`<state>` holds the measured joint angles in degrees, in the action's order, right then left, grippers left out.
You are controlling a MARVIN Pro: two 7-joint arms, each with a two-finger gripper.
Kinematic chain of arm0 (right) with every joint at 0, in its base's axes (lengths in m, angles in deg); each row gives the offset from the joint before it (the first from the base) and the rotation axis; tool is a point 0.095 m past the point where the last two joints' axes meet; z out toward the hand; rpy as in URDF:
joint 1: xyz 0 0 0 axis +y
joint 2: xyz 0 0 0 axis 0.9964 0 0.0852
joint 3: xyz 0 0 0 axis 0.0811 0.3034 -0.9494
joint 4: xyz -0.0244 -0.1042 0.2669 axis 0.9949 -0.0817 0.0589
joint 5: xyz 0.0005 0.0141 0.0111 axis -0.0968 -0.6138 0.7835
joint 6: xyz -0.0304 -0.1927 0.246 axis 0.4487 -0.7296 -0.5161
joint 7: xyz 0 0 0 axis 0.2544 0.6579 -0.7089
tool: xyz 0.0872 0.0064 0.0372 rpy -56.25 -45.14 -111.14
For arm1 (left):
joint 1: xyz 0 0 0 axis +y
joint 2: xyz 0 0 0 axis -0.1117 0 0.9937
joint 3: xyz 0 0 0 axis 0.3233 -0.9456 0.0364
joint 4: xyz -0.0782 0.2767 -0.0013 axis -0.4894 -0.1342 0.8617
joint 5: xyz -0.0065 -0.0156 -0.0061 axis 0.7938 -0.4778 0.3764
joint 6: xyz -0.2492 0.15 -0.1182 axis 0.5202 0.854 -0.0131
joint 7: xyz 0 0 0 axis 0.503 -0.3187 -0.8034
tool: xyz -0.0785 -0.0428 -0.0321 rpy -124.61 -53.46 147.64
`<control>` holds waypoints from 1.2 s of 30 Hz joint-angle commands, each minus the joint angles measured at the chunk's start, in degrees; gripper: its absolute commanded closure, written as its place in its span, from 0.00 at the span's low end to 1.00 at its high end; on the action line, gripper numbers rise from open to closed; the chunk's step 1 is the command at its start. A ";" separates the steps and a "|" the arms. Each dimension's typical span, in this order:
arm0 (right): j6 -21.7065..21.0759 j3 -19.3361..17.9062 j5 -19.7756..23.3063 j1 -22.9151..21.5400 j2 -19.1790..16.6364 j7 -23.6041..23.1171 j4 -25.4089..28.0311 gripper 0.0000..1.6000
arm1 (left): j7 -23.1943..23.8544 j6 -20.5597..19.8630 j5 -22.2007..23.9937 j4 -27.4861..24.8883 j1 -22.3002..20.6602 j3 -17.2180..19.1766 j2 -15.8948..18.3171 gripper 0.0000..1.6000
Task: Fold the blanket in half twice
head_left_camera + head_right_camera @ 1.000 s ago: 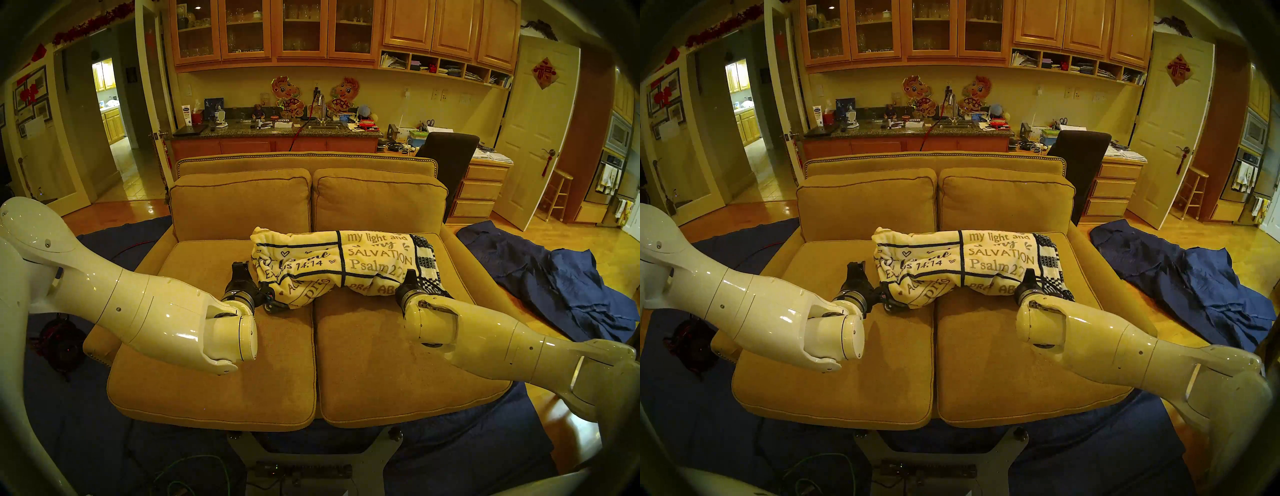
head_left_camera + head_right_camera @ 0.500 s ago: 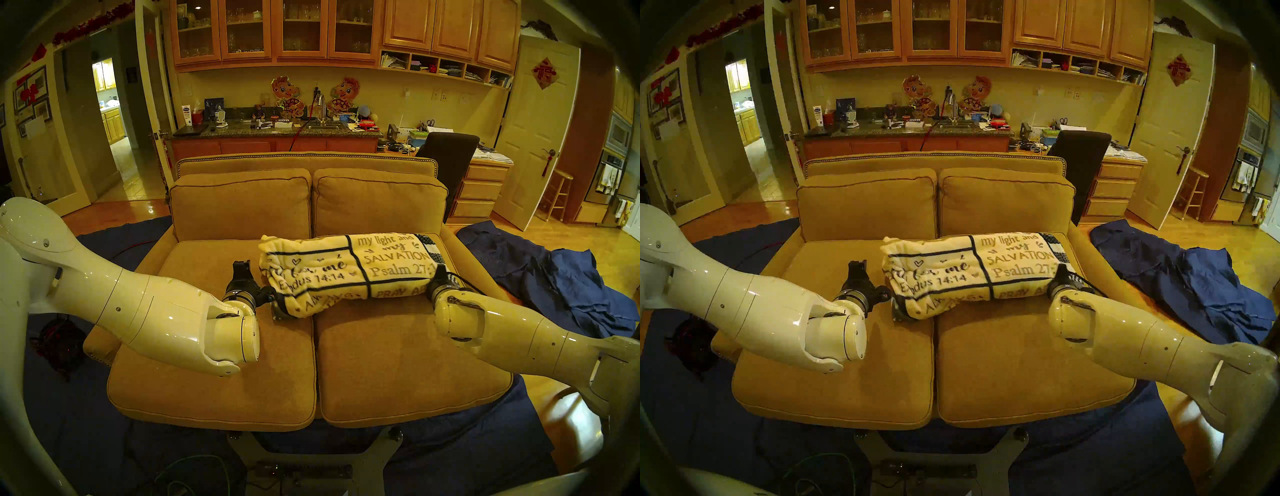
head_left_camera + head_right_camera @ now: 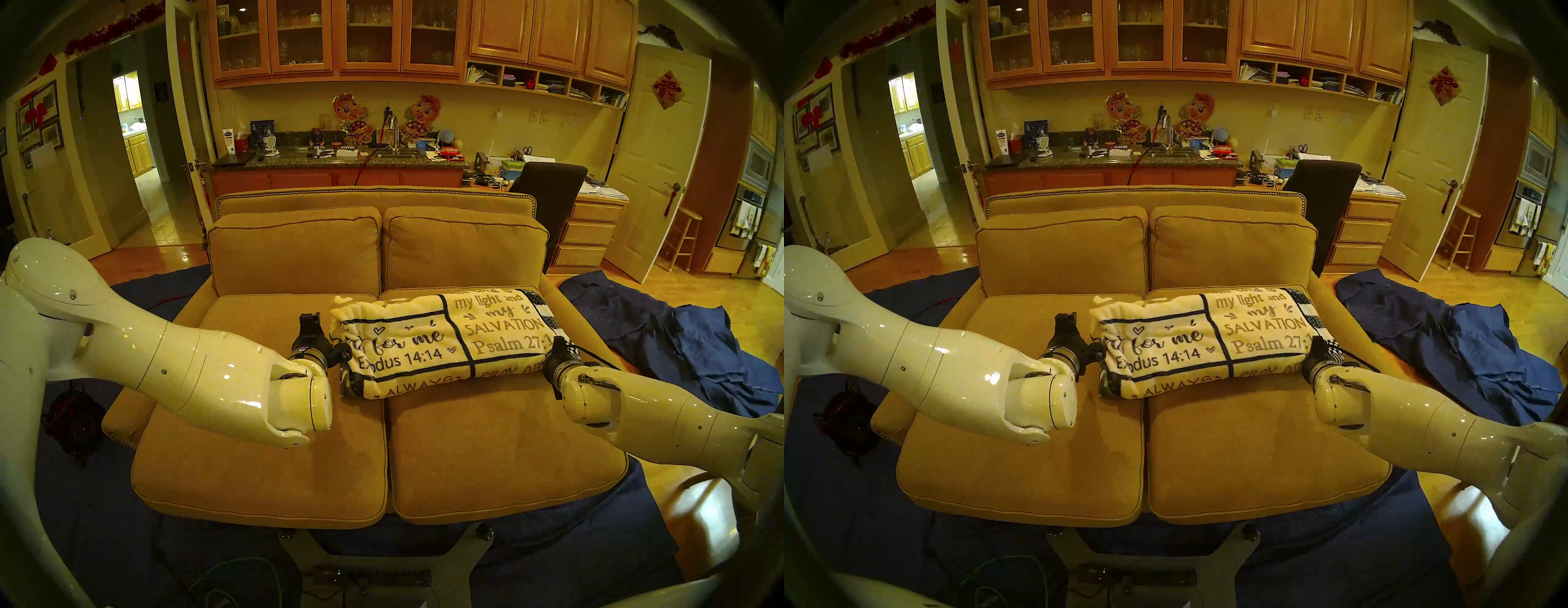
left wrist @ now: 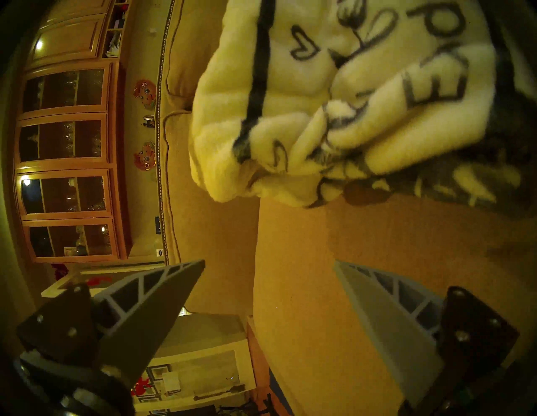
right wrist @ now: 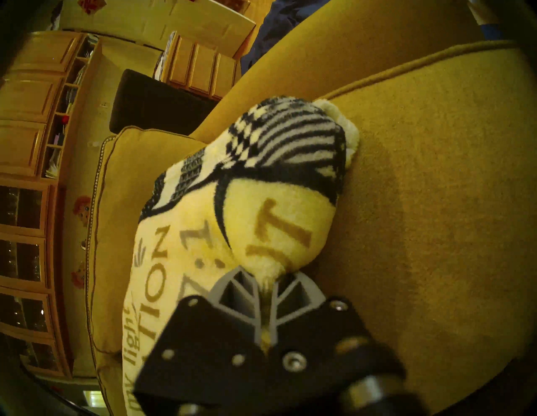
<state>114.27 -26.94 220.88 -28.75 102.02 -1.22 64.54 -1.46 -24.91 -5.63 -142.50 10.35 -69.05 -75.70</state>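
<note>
The blanket (image 3: 424, 339) (image 3: 1187, 339), cream fleece with navy-bordered verse panels, lies as a folded bundle across the back of both seat cushions. My right gripper (image 3: 558, 344) (image 3: 1319, 346) (image 5: 266, 279) is shut on its near right corner, beside the checkered edge (image 5: 290, 136). The fleece is pinched between the grey fingers (image 5: 296, 293). My left gripper (image 3: 310, 319) (image 3: 1066, 318) (image 4: 268, 264) stands open just left of the blanket's bunched left end (image 4: 290, 130). It holds nothing and hovers over the left cushion.
The tan two-seat sofa (image 3: 466, 450) has back cushions (image 3: 297, 250) right behind the blanket and a low arm (image 3: 594, 339) at the right. Crumpled dark blue cloth (image 3: 679, 339) lies beyond that arm, with more on the floor around the sofa.
My right gripper has pulled the blanket to the right and stretched it flatter, so more lettering shows. My left arm followed a little to the right, still open.
</note>
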 commanded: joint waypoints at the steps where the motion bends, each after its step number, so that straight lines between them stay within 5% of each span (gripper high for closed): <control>1: -2.12 -1.74 0.12 -0.09 -6.38 1.12 3.49 0.00 | 3.00 4.08 -1.03 4.61 0.50 2.49 -4.33 0.00; 7: -4.78 -1.99 1.44 -0.34 -9.51 3.14 7.29 0.00 | 10.00 7.50 -0.96 6.82 0.33 3.50 -6.10 0.00; 17: -6.20 -2.92 2.52 -1.79 -9.36 5.11 7.57 0.00 | 19.87 16.26 0.91 2.38 -0.80 6.32 -1.30 0.00; 24: -6.03 -2.61 2.29 -1.95 -8.70 5.78 7.85 0.00 | 21.12 15.30 1.98 -2.76 -3.23 6.63 1.42 0.00; 27: -5.77 -2.51 2.19 -1.82 -8.64 5.94 8.40 0.00 | 21.02 12.72 2.45 -3.54 -3.88 5.92 1.33 0.00; 29: -5.86 -2.41 2.19 -1.60 -8.67 5.99 8.87 0.00 | 20.75 8.23 1.93 -0.66 -3.16 3.24 -1.81 0.00; 36: -5.45 -2.38 2.40 -1.26 -9.41 5.74 10.27 0.00 | 24.62 13.32 -2.79 5.67 0.29 0.87 -4.37 0.00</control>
<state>108.15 -28.76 223.46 -29.69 93.54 5.21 73.50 21.06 -14.46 -4.47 -141.87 9.32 -66.53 -77.03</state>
